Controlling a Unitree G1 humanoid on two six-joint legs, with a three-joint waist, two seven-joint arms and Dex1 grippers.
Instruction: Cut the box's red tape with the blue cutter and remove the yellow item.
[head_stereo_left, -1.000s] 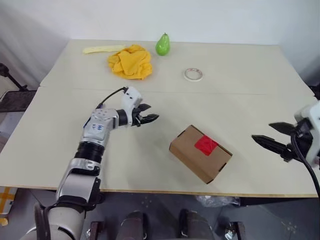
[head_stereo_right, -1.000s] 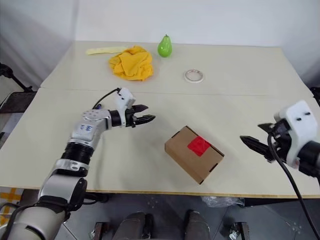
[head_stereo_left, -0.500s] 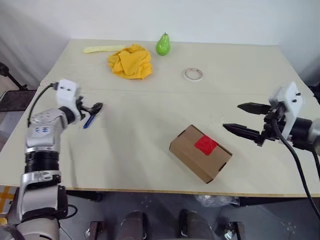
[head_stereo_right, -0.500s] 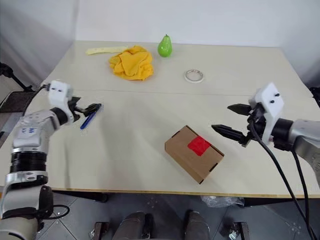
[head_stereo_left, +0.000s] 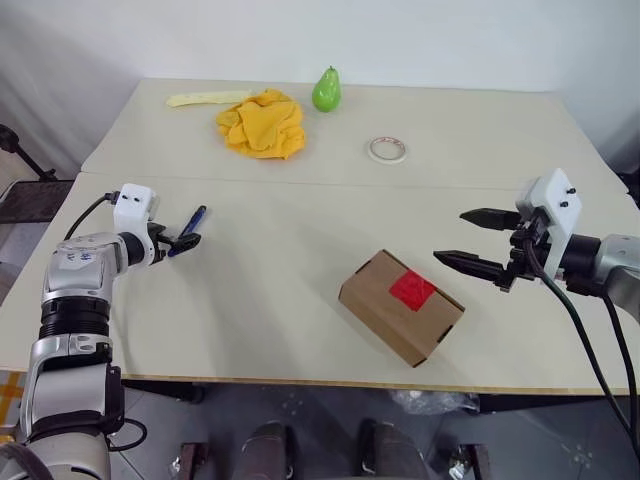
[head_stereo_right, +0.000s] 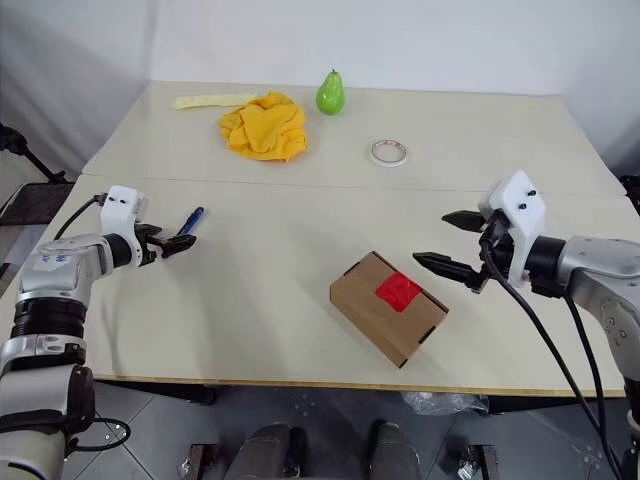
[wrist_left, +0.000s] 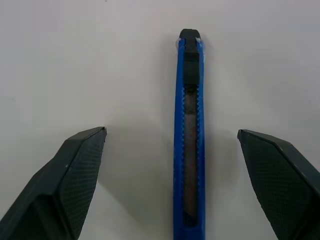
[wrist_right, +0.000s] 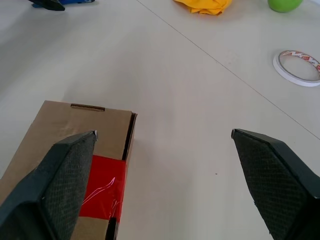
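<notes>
Brown box (head_stereo_left: 401, 306) sealed with red tape (head_stereo_left: 412, 290); both grippers' jaws apart, empty.

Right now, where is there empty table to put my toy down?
Most room: the bare middle between the cutter and the box, and the far right corner beyond the tape roll. Crowded: the far left, with cloth, pear and strip.

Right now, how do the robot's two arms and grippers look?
Both arms are silver-grey metal with black joint rings. Each wrist carries a white box-shaped camera housing with a black cable looping from it. The left gripper and right gripper each have two black, pointed fingers with finely textured inner faces.
</notes>
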